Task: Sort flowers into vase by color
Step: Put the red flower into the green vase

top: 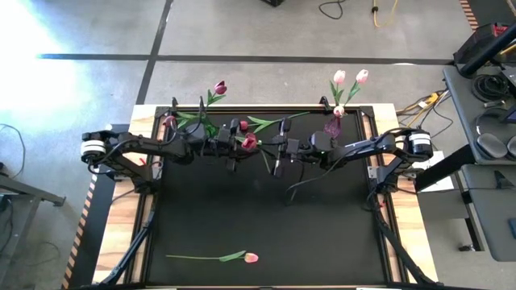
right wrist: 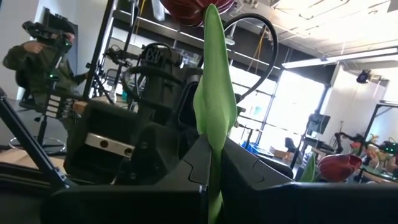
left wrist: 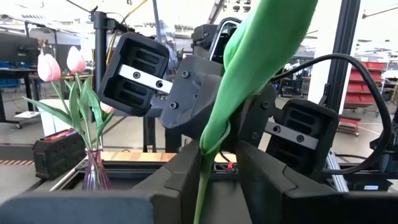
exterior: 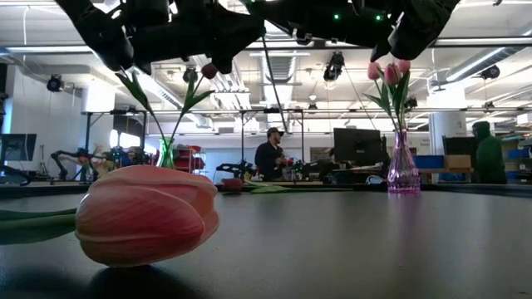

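Note:
A dark red tulip (top: 248, 142) with a green stem and leaf is up in the air between my two grippers, over the far middle of the table. My left gripper (top: 240, 148) and my right gripper (top: 276, 151) face each other, and only the right one is shut on its stem. A green vase (top: 170, 122) at the far left holds two dark red tulips (top: 219, 87). At the far right, a purple vase (top: 333, 126) holds pink tulips (top: 339, 77). A second dark red tulip (top: 243, 126) lies on the table by the far edge. My left gripper has the green stem (left wrist: 204, 163) loose between its two parted fingers, just where the leaf (left wrist: 249, 74) starts. The flower is clear of the table. My right gripper pinches the stem (right wrist: 214, 163) at the leaf's base between its two fingers. The leaf (right wrist: 214, 93) rises past the fingers toward the dark red head (right wrist: 193, 9).
A pink tulip (top: 251, 258) lies alone near the table's near edge, its stem pointing left; it fills the low view's foreground (exterior: 145, 214). Black rails (top: 153, 201) run along the mat's sides. People stand in the room beyond (exterior: 270, 154).

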Controlling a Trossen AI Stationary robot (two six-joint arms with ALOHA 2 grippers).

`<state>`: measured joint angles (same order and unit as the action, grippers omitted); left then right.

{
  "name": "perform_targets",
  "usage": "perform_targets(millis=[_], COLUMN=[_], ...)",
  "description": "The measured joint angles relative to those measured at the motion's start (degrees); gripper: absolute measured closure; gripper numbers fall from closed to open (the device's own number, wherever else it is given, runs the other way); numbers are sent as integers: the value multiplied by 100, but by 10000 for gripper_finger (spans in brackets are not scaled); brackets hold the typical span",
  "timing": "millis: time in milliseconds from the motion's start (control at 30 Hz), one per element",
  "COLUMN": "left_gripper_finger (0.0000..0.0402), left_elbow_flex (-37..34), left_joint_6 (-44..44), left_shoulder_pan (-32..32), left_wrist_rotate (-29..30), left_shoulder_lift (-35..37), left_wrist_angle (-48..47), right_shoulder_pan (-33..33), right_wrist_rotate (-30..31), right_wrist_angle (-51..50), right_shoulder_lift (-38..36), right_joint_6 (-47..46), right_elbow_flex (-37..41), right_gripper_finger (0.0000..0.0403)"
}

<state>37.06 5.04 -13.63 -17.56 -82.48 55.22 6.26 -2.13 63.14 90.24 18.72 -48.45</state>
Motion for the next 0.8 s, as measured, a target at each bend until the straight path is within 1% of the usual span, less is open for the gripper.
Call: perform_targets(millis=[133,267,400,600,667,800], left_gripper_finger=[325,326,327,328,340,387], left_elbow_flex=[-4,34,115,354,405,437], left_joint_6=[-2,-16,-119,-134,-149,-204], left_shoulder_pan=[0,0,0,0,0,0], left_wrist_rotate=[0,-70,-233,-295,-295,-297], left_shoulder_lift=[0,0,-42,-353,-417,-437], left_wrist_angle=[-2,-21,-25,-187,-188,-178], right_shoulder_pan=[0,0,-2,0,0,0], right_wrist_rotate=[0,-10,-178,-87,-87,-87], right_wrist_angle=[26,41,48,176,169,169], right_shoulder_lift=[0,0,0,0,0,0], right_joint_6=[-32,-128,-152,-426,-424,-541], right_elbow_flex=[0,0,0,-1,0,0], right_gripper_finger=[391,391,390,390,390,390])
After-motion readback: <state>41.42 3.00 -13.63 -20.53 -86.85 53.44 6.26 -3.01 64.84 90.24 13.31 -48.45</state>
